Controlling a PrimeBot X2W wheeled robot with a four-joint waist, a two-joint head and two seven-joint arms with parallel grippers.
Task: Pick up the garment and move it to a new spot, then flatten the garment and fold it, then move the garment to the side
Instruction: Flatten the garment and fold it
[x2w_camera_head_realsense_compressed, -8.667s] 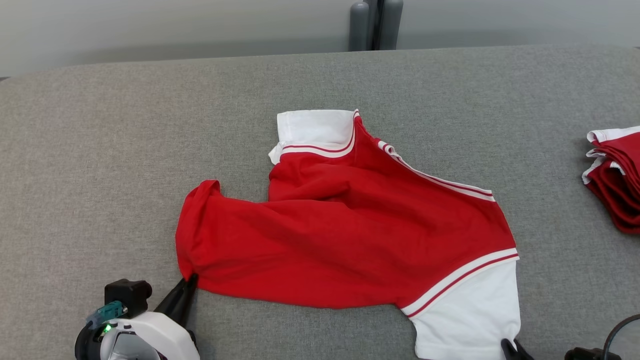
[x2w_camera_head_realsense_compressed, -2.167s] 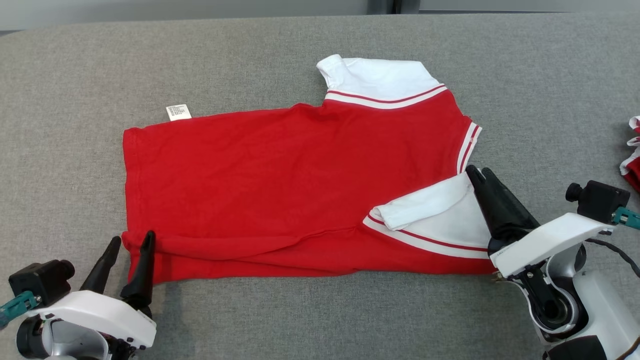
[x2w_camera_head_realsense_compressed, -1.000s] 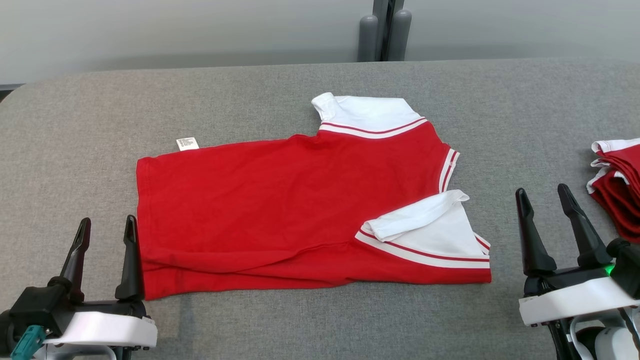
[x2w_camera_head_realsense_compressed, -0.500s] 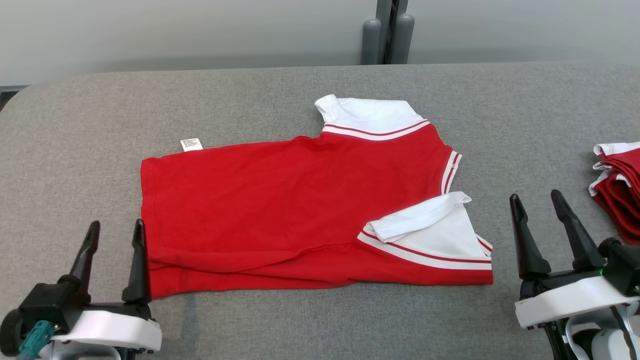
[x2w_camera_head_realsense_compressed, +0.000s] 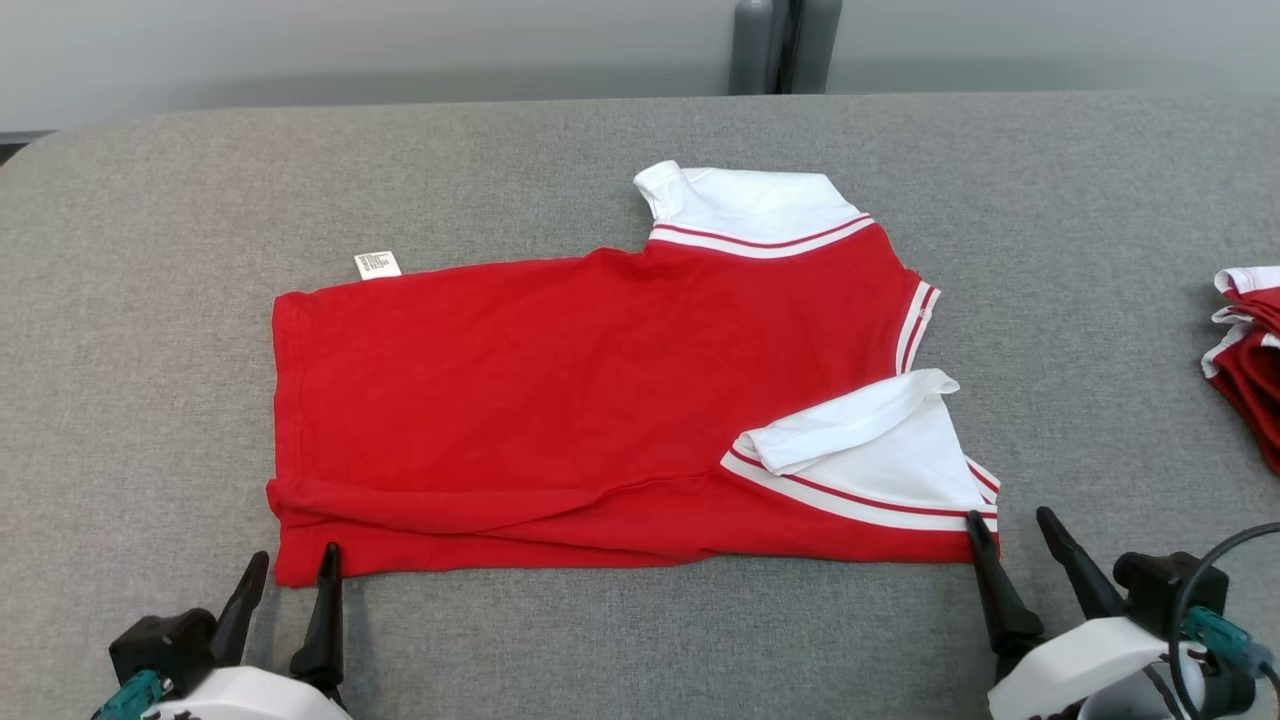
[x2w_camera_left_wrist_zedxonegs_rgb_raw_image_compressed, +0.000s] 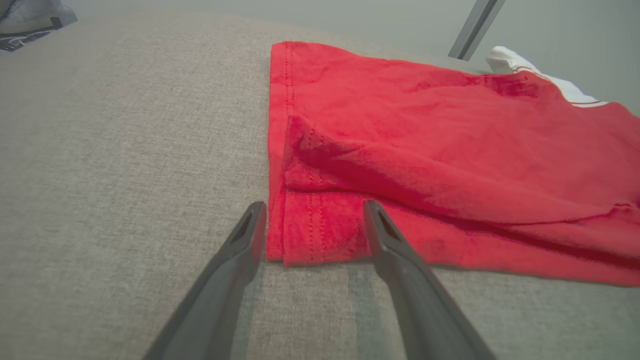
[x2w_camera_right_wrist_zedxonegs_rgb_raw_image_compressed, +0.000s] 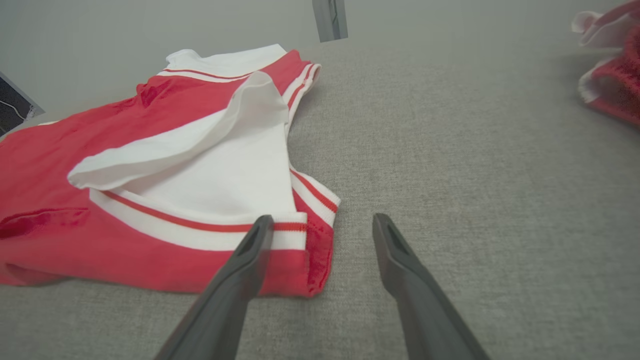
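A: What is getting lost here?
B: The right edge is cutting off the pile of red-and-white clothes (x2w_camera_head_realsense_compressed: 1245, 350); the right wrist view is blurring it.
A: And the white label (x2w_camera_head_realsense_compressed: 377, 265)?
B: Its print is showing too small to read. The bottom edge is cropping the left tool (x2w_camera_head_realsense_compressed: 296, 552) and the right tool (x2w_camera_head_realsense_compressed: 1008, 514).

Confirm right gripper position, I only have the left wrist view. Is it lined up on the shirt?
Observer: Yes. The right gripper is open, its fingers either side of the shirt's near right corner.
Operator: Sleeve on that side flat?
Observer: No. The near white sleeve has its edge flipped back over itself.
Operator: Anything else out there?
Observer: A stack of folded red-and-white garments sits at the far right, apart from the shirt.
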